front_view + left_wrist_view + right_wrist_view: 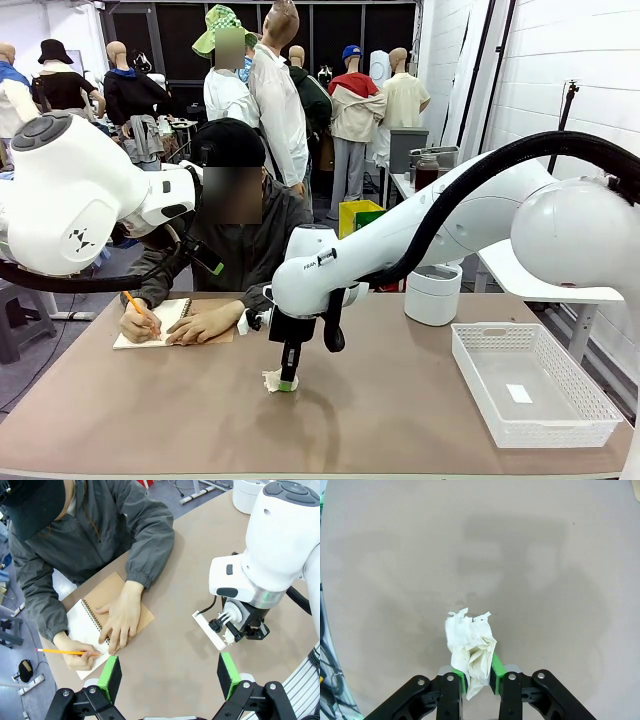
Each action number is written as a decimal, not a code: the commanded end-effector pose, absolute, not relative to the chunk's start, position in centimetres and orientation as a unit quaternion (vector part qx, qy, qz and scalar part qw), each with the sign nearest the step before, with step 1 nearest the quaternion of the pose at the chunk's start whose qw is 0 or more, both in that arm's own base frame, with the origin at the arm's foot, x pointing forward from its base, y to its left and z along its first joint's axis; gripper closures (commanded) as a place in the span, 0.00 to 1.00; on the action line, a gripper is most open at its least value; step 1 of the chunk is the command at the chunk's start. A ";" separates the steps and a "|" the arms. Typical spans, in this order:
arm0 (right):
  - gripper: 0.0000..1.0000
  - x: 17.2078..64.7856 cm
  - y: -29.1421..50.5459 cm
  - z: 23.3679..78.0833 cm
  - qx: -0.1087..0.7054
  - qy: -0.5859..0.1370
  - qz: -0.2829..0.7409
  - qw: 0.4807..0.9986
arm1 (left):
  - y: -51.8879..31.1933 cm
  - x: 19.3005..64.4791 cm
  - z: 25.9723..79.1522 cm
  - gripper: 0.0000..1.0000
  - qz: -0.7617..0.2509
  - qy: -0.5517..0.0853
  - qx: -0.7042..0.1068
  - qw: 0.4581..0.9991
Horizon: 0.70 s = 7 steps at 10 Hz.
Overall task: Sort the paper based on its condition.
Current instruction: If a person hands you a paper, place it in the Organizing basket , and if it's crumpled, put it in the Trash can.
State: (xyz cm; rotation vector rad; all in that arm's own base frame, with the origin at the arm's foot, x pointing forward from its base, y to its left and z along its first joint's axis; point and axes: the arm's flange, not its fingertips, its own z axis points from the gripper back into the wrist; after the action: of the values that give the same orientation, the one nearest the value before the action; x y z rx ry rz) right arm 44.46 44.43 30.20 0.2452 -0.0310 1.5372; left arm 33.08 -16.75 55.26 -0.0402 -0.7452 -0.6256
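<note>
On our left, the left gripper (pixel 169 676) hangs spread and empty above the table (pixel 140 420), looking down on the person's hands. One hand (pixel 80 656) writes with a pencil (pixel 62 652) in the spiral notebook (pixel 80 622), and the other hand (pixel 120 622) presses the page flat.

Toward the middle, the right gripper (pixel 288 378) stands upright with its tips at the table surface, clamped on a crumpled wad of paper (pixel 470 652). The wad bulges out past the green pads and seems to touch the table. We judge this to be the pick-up of a sheet in bad condition, with the grasp made and the lift not yet begun.

The next move calls for a straight rise, then a carry to wherever crumpled sheets belong. The white tub (pixel 520 432) at the far edge looks the likely place, though we cannot be sure. Between wad and tub lies bare table. The tub's raised rim must be cleared from above, and the white basket stands beside that path, toward the right.
</note>
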 end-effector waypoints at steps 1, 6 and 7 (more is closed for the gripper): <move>1.00 44.6 44.2 30.8 0.108 -0.018 0.682 0.723 | -16.6 33.1 55.2 0.00 -0.299 -0.358 -0.018 0.884; 1.00 46.2 35.4 42.0 0.086 -0.097 0.566 0.814 | -16.6 33.1 55.2 0.00 -0.299 -0.358 -0.018 0.884; 1.00 46.8 33.2 43.8 0.075 -0.115 0.534 0.834 | -16.6 33.1 55.2 0.00 -0.299 -0.358 -0.018 0.884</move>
State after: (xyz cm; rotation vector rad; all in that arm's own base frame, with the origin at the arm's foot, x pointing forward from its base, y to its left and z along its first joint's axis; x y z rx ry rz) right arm 48.27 35.17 43.84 0.1884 -0.2362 1.2107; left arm 33.09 -16.72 55.29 -0.0405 -0.7457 -0.6248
